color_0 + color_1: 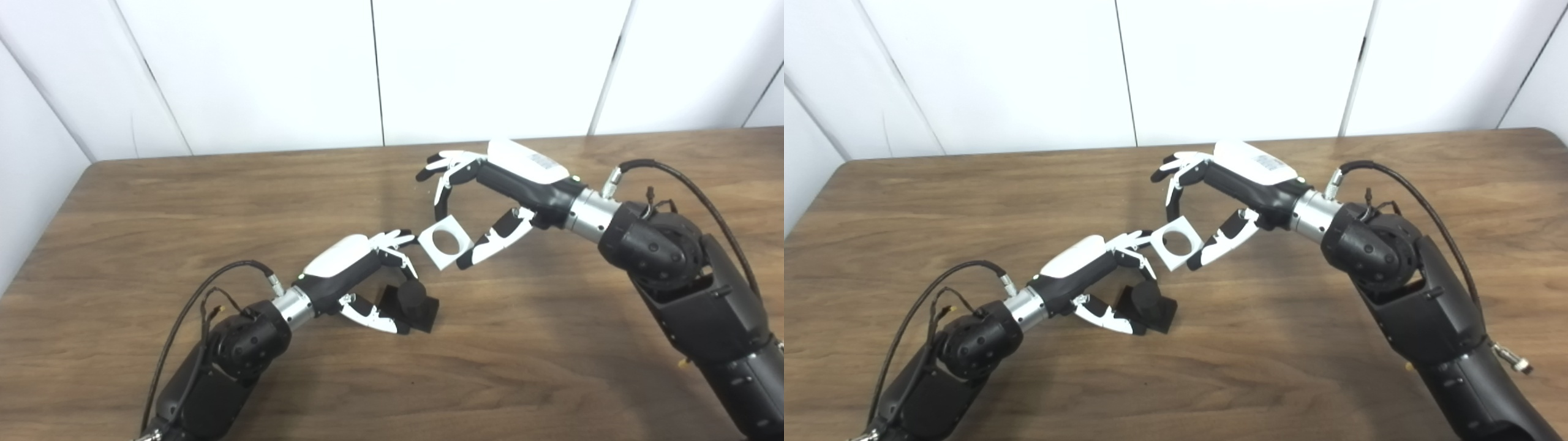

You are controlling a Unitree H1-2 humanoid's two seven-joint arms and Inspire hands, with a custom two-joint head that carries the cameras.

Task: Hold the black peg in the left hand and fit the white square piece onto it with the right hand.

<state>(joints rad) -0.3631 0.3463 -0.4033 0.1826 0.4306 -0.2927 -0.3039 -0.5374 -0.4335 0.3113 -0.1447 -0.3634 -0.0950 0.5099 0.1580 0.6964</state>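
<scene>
**Both parts gripped, piece not yet on peg**

Black peg [411, 301] sits near-centre on the wooden table [184, 202]: a short round post on a square black base, and the base looks to be resting on the tabletop, though I can't tell for sure. Left hand [367, 275] is closed round it, thumb at the near side of the base, fingers curled over the far side beside the post.

White square piece [445, 241], with a round hole through its middle, is up off the table, tilted, just far-right of the peg. Right hand [484, 196] pinches it: one fingertip on the top corner, thumb on the lower right edge, other fingers spread loose above.

Progress, judged: both grasps done. Hole not over the post. Left to do: bring piece down-left, level it, line up the hole, seat it. Piece's left corner is very near the left hand's fingertips; contact unclear.
</scene>
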